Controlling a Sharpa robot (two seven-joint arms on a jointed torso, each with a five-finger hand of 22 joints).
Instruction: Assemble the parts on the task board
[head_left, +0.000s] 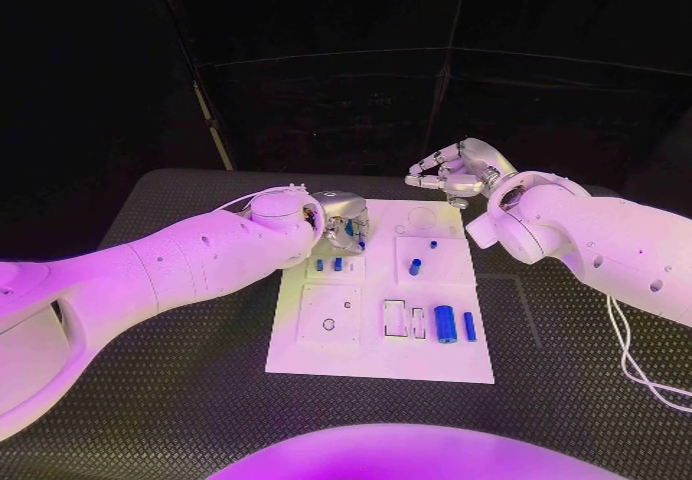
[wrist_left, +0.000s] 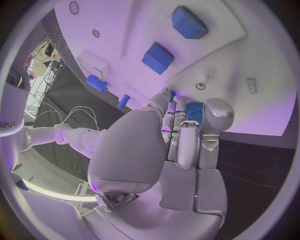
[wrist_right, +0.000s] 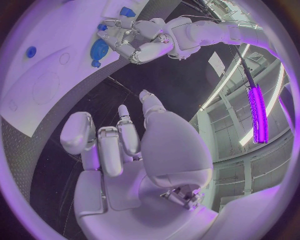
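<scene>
The white task board (head_left: 378, 345) lies in the middle of the table. My left hand (head_left: 342, 222) hovers low over its far left corner and pinches a blue ribbed part (wrist_left: 194, 111) between thumb and fingers; the same round part (wrist_right: 99, 48) appears under that hand in the right wrist view. My right hand (head_left: 459, 170) hangs raised beyond the board's far edge, its fingers (wrist_right: 119, 135) loosely apart with nothing in them. Loose blue parts lie on the board: two small ones (head_left: 327, 265) near the left hand, a short cylinder (head_left: 414, 266), and two upright bars (head_left: 446, 323) at the right.
The board shows empty outlined slots (head_left: 394, 317) and a small round hole (head_left: 329, 324) in its near half. Two blue blocks (wrist_left: 157, 57) sit ahead of the left hand. A white cable (head_left: 627, 350) trails from the right arm over the black table (head_left: 173, 400).
</scene>
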